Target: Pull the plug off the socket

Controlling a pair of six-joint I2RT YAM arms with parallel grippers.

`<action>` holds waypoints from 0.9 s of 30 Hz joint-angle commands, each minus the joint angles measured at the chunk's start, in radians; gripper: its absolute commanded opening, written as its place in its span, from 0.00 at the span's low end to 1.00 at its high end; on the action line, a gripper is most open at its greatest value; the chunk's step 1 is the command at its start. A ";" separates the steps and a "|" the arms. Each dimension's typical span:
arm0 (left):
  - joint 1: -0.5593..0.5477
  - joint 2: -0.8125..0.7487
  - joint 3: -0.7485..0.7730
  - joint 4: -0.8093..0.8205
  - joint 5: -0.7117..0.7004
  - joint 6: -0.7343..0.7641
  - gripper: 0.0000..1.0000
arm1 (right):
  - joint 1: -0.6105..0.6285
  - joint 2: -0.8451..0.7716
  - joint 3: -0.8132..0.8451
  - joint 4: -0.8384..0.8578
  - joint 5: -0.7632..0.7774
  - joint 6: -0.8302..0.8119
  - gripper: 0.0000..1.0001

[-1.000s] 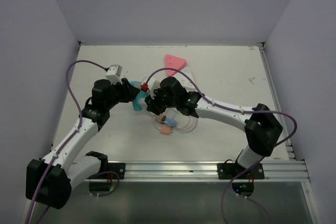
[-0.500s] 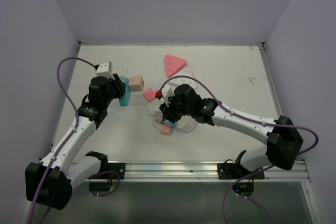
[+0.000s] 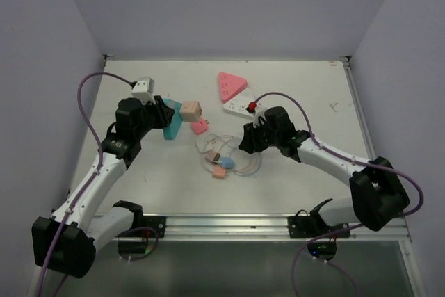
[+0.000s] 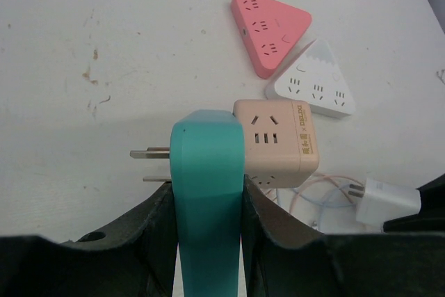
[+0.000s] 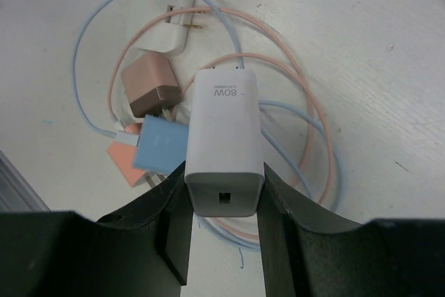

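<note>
Two claws, both loaded: left gripper (image 4: 208, 203) clamps a teal adapter (image 4: 207, 165), prongs bare, with a beige cube socket (image 4: 274, 140) touching its right side, toward the worktop's far-left corner. Right gripper (image 5: 222, 186) pinches the white 80W plug (image 5: 224, 130) over the cable tangle (image 3: 221, 163) mid-worktop, unplugged.

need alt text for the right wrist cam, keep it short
The right gripper holds a white 80W charger between its fingers, plugged into nothing. Beyond it on the white table lies a tangle of pink and blue cables with several small plugs, brown, blue, orange and white.
</note>
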 commanded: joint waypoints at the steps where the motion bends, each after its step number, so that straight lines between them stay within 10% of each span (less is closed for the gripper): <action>1: -0.003 -0.014 0.036 0.103 0.131 0.021 0.00 | -0.033 0.023 -0.027 0.189 -0.195 0.147 0.00; 8: -0.003 -0.005 0.038 0.105 0.203 0.032 0.00 | -0.058 0.158 -0.031 0.294 -0.290 0.270 0.09; 18: -0.003 -0.005 0.039 0.143 0.246 0.032 0.00 | -0.081 0.063 -0.014 0.130 -0.079 0.205 0.78; 27: -0.005 -0.002 0.052 0.138 0.306 0.030 0.00 | 0.072 -0.063 0.112 0.038 0.104 0.013 0.95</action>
